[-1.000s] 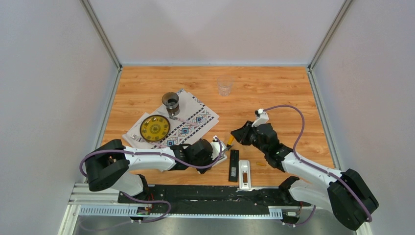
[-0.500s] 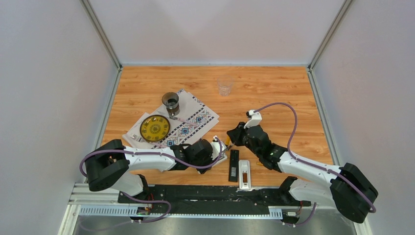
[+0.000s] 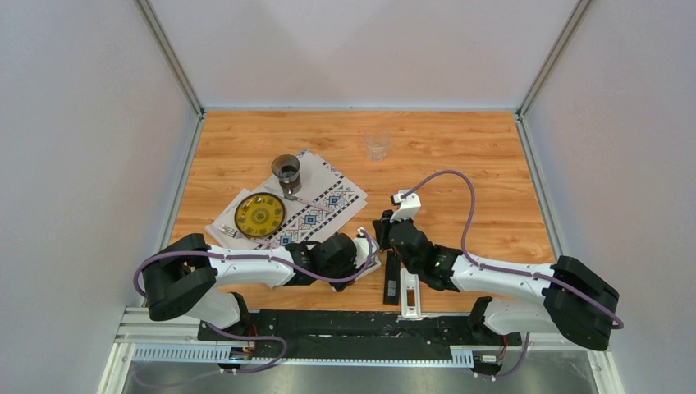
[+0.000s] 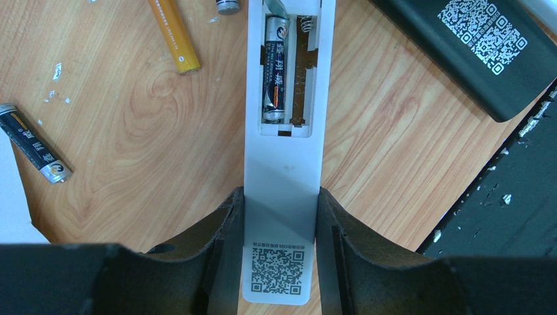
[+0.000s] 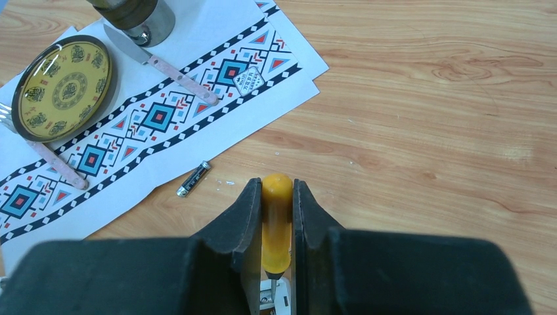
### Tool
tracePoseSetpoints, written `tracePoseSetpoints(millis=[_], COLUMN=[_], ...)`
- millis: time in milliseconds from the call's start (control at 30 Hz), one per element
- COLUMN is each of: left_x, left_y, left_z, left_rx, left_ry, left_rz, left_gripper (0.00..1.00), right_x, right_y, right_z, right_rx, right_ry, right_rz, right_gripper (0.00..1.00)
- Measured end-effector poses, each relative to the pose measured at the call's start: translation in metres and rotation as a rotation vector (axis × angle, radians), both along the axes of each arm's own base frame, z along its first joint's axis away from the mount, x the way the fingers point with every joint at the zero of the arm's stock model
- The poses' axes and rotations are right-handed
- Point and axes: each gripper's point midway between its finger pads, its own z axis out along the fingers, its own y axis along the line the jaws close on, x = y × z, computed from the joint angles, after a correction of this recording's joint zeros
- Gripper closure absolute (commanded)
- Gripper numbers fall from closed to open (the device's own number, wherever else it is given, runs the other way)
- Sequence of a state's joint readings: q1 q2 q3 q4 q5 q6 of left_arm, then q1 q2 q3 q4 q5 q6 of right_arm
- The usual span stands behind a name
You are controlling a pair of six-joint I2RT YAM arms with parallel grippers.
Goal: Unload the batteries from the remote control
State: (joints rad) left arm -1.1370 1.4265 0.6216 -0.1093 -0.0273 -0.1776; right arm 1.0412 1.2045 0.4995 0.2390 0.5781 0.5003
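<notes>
My left gripper [image 4: 279, 197] is shut on the near end of a white remote control [image 4: 282, 157] lying back-up on the wood. Its compartment is open, with one dark battery [image 4: 276, 69] in the left slot and the right slot bare. A loose battery [image 4: 33, 143] lies to the left, and a grey battery end [image 4: 226, 5] shows at the top edge. My right gripper [image 5: 276, 187] is shut on an orange-handled screwdriver [image 5: 276, 223], whose metal tip points down at the remote. In the top view the right gripper [image 3: 384, 230] hangs just beyond the left gripper [image 3: 361, 256].
A yellow-orange rod [image 4: 174, 36] lies left of the remote. A black remote [image 3: 392, 279] and a second white remote [image 3: 409, 295] lie near the front edge. Farther left sit a patterned mat [image 3: 328, 201], yellow plate [image 3: 259, 215] and dark cup [image 3: 286, 172]. A glass [image 3: 377, 146] stands far back.
My right arm has swung left and slightly nearer with the screwdriver, ending over the remote's far end. The left arm and its remote have stayed still.
</notes>
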Motion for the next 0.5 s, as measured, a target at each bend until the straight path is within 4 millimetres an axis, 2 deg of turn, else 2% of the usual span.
tracePoseSetpoints(millis=[333,500], left_x=[0.000,0.000], left_y=[0.000,0.000], left_z=[0.000,0.000], left_rx=[0.001,0.001], left_ry=[-0.003,-0.003], left_rz=[-0.001,0.000], left_gripper=[1.00,1.00], right_x=[-0.007,-0.004], right_y=[-0.002,-0.016], right_z=[0.006,0.000], right_rx=[0.044,0.172], right_ry=[0.010,0.091], right_rz=[0.022,0.038], right_gripper=[1.00,1.00])
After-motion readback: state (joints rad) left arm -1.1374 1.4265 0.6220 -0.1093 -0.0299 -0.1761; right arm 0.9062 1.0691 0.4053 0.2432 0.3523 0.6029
